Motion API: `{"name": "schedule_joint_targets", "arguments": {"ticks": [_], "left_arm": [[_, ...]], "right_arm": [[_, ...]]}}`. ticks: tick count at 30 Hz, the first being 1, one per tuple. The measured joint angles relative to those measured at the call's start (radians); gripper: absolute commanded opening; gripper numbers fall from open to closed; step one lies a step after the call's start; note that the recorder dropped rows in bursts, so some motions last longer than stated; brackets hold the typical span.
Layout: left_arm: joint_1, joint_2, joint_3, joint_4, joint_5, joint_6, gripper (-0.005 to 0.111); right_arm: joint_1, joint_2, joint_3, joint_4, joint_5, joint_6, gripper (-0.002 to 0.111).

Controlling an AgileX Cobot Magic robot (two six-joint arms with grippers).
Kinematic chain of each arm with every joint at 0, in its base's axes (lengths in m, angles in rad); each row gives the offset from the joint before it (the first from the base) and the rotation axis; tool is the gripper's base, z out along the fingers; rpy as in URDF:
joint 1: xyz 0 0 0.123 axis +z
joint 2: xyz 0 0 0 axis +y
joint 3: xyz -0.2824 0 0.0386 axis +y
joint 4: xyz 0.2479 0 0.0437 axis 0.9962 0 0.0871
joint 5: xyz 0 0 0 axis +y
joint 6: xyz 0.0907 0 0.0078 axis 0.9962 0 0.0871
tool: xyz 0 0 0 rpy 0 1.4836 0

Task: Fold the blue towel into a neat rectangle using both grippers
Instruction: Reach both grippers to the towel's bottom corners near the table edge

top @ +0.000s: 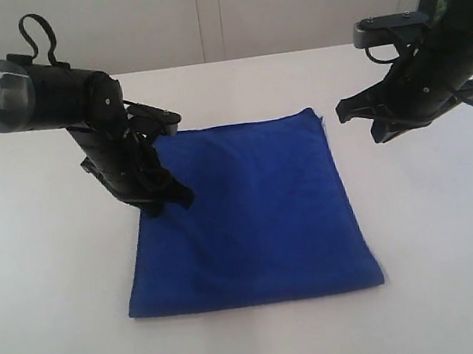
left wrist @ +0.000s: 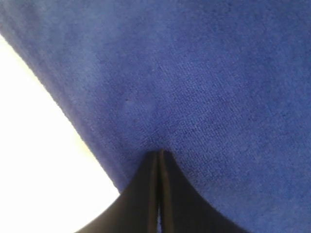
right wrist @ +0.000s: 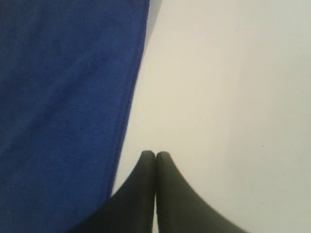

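Left hand (top: 177,200) tip-down on blue towel (top: 260,226); white table (top: 44,296) around.

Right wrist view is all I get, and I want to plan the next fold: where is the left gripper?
Observer: The left gripper is shut, its tip down on the blue towel, just inside the towel's left edge in the exterior view.
Operator: Is it pinching any cloth?
Observer: I cannot tell. The left wrist view shows only the shut fingers meeting the fabric close to that edge.
Operator: How does the whole towel lie?
Observer: Flat on the white table, in a roughly square shape.
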Motion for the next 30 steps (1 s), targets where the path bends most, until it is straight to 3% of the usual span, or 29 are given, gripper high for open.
{"name": "schedule_joint_targets", "arguments": {"ticks": [15, 21, 24, 27, 30], "left_arm": [[0.013, -0.021, 0.002, 0.007, 0.019, 0.0, 0.0], [0.016, -0.125, 0.003, 0.011, 0.056, 0.011, 0.0], [0.016, -0.207, 0.003, 0.006, 0.137, 0.04, 0.0], [0.016, -0.282, 0.016, -0.034, 0.273, 0.056, 0.0], [-0.03, -0.341, 0.133, -0.094, 0.247, 0.056, 0.0]], "right_arm": [[0.0, 0.0, 0.0, 0.0, -0.004, 0.0, 0.0], [0.0, -0.033, 0.001, 0.0, 0.007, 0.002, 0.0], [0.0, -0.091, 0.002, 0.0, 0.057, 0.002, 0.0], [0.033, -0.174, 0.063, 0.028, 0.107, 0.002, 0.0], [0.113, -0.202, 0.189, 0.087, 0.093, 0.002, 0.0]]}}
